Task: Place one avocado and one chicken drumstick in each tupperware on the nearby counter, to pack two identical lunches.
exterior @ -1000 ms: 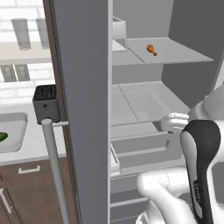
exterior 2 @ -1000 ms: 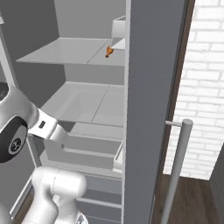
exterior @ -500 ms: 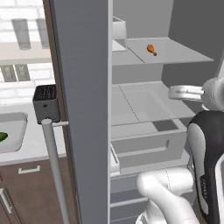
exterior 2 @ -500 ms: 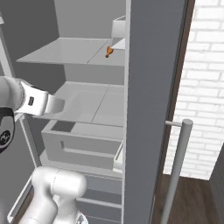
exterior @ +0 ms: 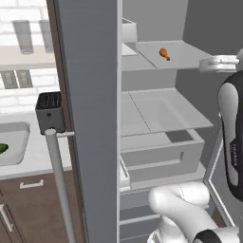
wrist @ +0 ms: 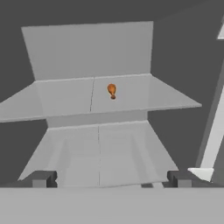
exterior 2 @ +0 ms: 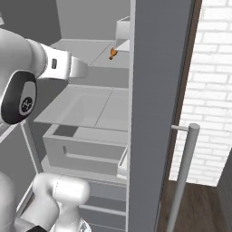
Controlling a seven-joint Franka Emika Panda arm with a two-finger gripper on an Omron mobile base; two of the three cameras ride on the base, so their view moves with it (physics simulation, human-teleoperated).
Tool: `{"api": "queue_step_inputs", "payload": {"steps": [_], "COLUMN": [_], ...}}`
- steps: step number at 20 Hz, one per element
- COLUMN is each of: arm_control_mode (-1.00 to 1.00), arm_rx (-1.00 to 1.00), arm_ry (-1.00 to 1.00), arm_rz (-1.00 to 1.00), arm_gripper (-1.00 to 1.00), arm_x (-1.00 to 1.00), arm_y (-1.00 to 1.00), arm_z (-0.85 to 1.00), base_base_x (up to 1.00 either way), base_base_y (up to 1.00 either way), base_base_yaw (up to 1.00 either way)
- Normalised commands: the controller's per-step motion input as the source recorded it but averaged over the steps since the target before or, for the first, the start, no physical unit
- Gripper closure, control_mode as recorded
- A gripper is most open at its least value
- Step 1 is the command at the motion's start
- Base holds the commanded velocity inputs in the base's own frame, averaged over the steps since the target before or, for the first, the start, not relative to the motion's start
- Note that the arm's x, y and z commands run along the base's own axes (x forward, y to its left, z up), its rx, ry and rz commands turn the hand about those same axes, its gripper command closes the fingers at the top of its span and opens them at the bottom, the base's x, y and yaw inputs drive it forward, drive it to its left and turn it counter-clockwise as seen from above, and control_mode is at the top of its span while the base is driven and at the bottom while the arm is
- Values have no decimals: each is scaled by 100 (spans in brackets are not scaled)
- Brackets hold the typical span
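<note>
Off to the left, beside the open fridge, pale off-white worktop. Inside, on the upper grey shelf, small orange chicken drumstick, lying alone. Now raised from drawer level to shelf level, hand with fingers spread wide, empty, facing the drumstick but well apart. Probably the reach beginning.

Chicken drumstick: small, orange, slim, with a bulbous end and a thin bone. Lying flat on the upper fridge shelf, alone, well apart from the walls. In the hand view, bulbous end up, bone end pointing down toward the shelf's front edge. Pale worktop at far left, dark brown fronts below.
</note>
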Motion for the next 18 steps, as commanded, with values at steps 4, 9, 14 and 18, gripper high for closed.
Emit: {"api": "queue_step_inputs", "payload": {"steps": [4, 9, 14, 18], "arm_control_mode": [-100, -100, -100, -100], "arm_rx": [-1, -3, 0, 0], "arm_ry": [1, 2, 1, 1], "arm_rz": [0, 0, 0, 0], "arm_gripper": [-100, -100, -100, -100], "arm_x": [40, 99, 100, 91], "arm_y": [-2, 0, 0, -10], "arm_z": [-8, -28, -20, -4], "base_base_x": [0, 0, 0, 0], "base_base_y": [0, 0, 0, 0], "base_base_yaw": [0, 0, 0, 0]}}
